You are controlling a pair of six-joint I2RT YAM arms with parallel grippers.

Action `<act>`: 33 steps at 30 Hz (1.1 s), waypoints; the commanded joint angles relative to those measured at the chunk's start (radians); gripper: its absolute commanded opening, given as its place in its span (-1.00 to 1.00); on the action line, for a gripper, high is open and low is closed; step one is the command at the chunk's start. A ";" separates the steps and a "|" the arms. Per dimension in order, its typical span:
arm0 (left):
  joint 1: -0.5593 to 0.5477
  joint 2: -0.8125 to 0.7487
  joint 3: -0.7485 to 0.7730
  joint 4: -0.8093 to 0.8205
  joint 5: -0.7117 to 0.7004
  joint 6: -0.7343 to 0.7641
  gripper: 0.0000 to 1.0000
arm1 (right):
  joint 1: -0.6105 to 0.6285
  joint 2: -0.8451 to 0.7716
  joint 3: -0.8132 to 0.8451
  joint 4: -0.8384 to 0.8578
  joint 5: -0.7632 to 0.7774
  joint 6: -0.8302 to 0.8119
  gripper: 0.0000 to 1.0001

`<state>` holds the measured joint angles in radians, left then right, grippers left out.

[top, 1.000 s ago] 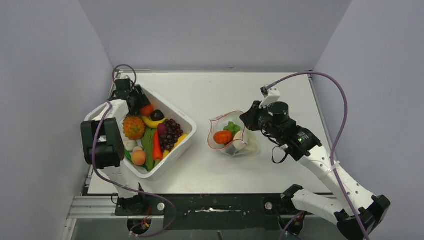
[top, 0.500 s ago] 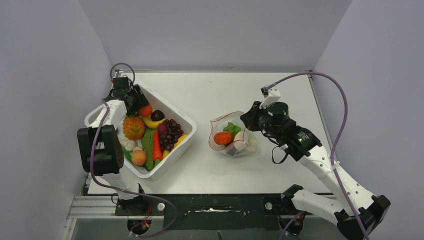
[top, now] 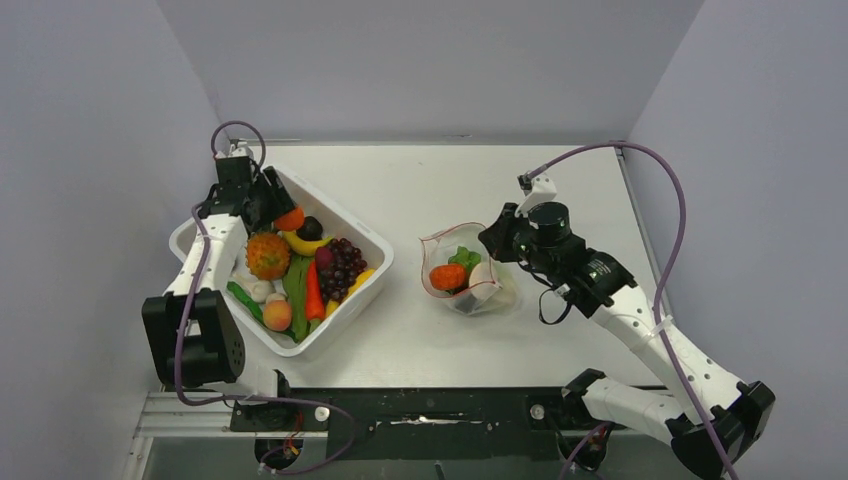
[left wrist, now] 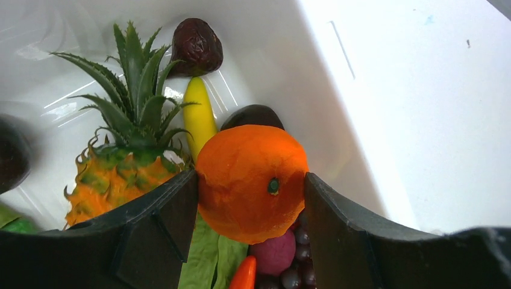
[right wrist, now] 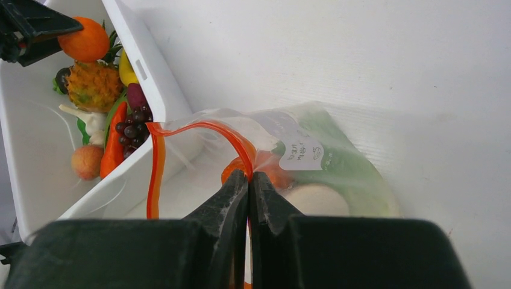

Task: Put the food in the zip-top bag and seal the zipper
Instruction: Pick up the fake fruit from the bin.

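Top external view: glossy white square plastic tub at 9 o'clock on the table. The clear, crinkly zip-top bag lies apart from it at its 3 o'clock, mouth open toward the tub. The thin red zipper loops around the mouth. Inside the bag are a round orange-red fruit, a ruffled green lettuce leaf and a pale item I can't identify. The tub holds a spiky pineapple, smooth yellow banana, wrinkled dark plum, purple grapes and a carrot. The left gripper is at the tub's 11 o'clock, jaws partly apart. Both fingers are clamped on a matte, dimpled orange, held above the other food. The right gripper is at the bag's 3 o'clock side, fingers pressed together and pinching the zipper rim.
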<state>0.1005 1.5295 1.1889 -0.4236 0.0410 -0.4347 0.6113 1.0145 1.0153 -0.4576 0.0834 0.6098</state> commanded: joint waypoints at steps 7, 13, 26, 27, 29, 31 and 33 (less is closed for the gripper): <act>-0.013 -0.230 -0.085 -0.015 0.133 0.012 -0.34 | 0.020 0.036 0.060 0.076 0.020 0.022 -0.96; -0.041 -0.350 -0.129 -0.017 0.268 0.006 -0.34 | 0.023 0.052 0.078 0.072 0.030 0.023 -0.96; -0.236 -0.567 -0.210 0.186 0.424 -0.151 -0.37 | 0.031 0.053 0.091 0.068 0.033 0.043 -0.99; -0.261 -0.573 -0.210 0.201 0.424 -0.159 -0.38 | 0.033 0.053 0.090 0.069 0.033 0.045 -0.99; -0.310 -0.581 -0.214 0.233 0.424 -0.171 -0.39 | 0.034 0.051 0.087 0.069 0.032 0.047 -0.99; -0.358 -0.576 -0.223 0.271 0.424 -0.177 -0.39 | 0.035 0.050 0.083 0.071 0.030 0.051 -0.99; -0.401 -0.564 -0.224 0.301 0.424 -0.182 -0.39 | 0.036 0.052 0.083 0.074 0.022 0.054 -0.99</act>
<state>-0.2356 0.9634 0.9699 -0.2691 0.4416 -0.5858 0.6369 1.0737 1.0550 -0.4500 0.0971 0.6464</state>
